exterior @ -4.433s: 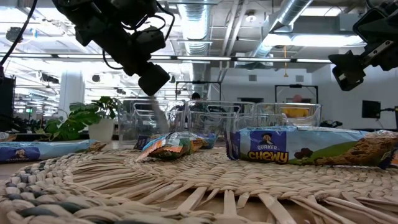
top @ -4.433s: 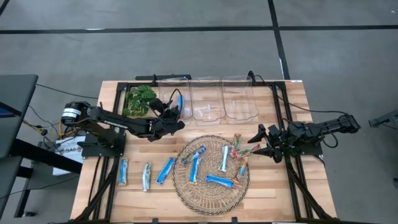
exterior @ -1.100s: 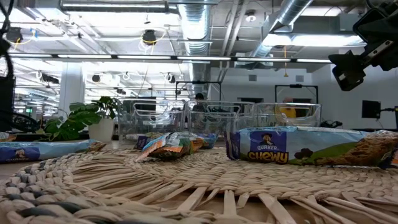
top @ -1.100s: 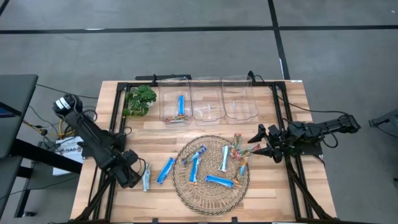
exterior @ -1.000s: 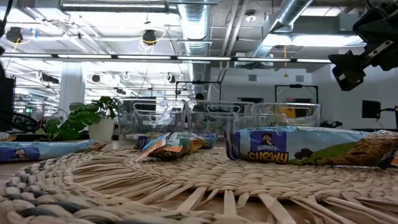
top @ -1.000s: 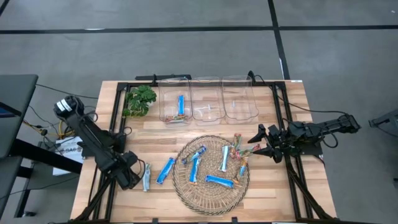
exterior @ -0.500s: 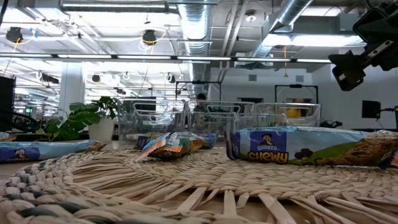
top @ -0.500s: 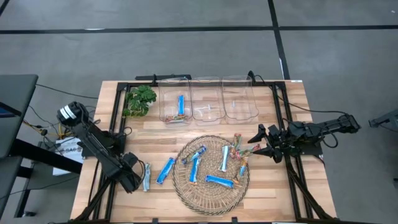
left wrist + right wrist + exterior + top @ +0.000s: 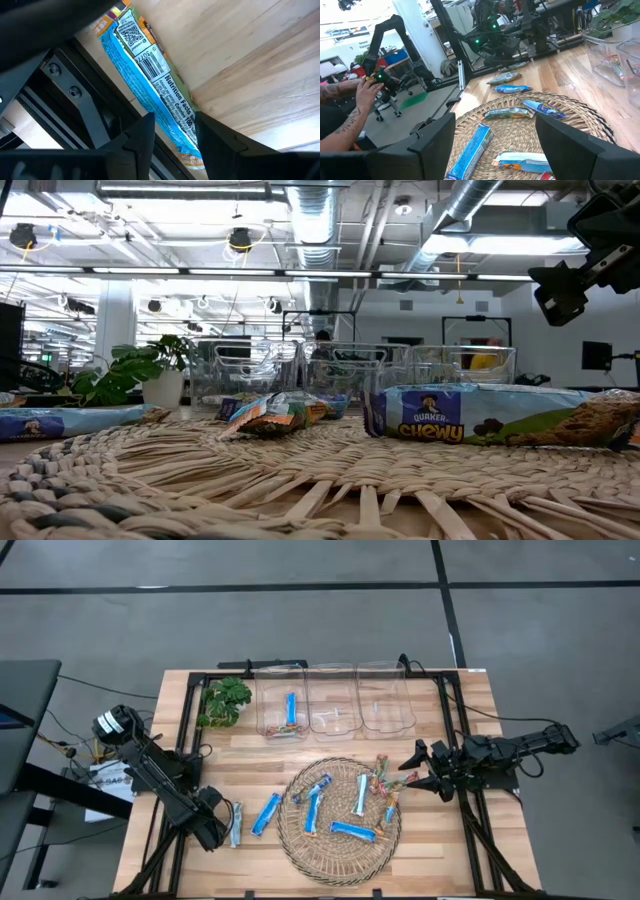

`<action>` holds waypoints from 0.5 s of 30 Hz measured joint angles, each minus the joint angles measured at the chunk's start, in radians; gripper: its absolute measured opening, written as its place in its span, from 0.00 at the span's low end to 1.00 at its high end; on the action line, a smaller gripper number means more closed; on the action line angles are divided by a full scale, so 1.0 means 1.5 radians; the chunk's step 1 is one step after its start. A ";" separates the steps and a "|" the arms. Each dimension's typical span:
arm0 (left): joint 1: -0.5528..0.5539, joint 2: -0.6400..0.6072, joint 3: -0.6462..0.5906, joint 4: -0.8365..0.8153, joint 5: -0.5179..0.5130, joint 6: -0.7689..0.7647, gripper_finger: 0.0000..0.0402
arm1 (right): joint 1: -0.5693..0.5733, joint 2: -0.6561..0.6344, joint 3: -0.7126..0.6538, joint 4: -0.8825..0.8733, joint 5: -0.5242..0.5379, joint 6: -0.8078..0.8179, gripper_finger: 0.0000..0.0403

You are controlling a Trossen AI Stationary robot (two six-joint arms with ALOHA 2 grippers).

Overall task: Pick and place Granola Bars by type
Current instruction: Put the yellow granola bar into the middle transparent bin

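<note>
The light wooden slatted table (image 9: 440, 870) carried a round woven wicker mat (image 9: 340, 823) toward its front, and three clear plastic bins (image 9: 333, 700) stood in a row at its back, beside a small green leafy plant (image 9: 224, 700). One blue wrapped granola bar (image 9: 291, 708) lay in the leftmost bin. On the mat lay several blue bars (image 9: 357, 832) and, at its right rim, a few multicoloured orange-and-red bars (image 9: 383, 772). Two more blue bars (image 9: 266, 813) lay on the bare wood left of the mat.

The left gripper (image 9: 205, 830) was low at the table's front left edge. In its wrist view, its dark fingers (image 9: 145, 136) straddled a blue bar with a barcode (image 9: 150, 80), one on each side; whether they pressed it or only flanked it could not be told. The right gripper (image 9: 415, 772) hovered by the mat's right rim with its jaws spread wide, grasping nothing.
</note>
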 joint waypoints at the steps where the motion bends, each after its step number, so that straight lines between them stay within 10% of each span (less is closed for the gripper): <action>1: 0.000 0.000 0.000 0.000 0.000 0.001 0.35 | 0.000 0.000 0.000 0.000 0.000 0.000 0.67; 15: 0.001 -0.003 -0.050 0.071 0.000 -0.009 0.36 | 0.000 0.000 0.000 0.000 0.000 0.000 0.67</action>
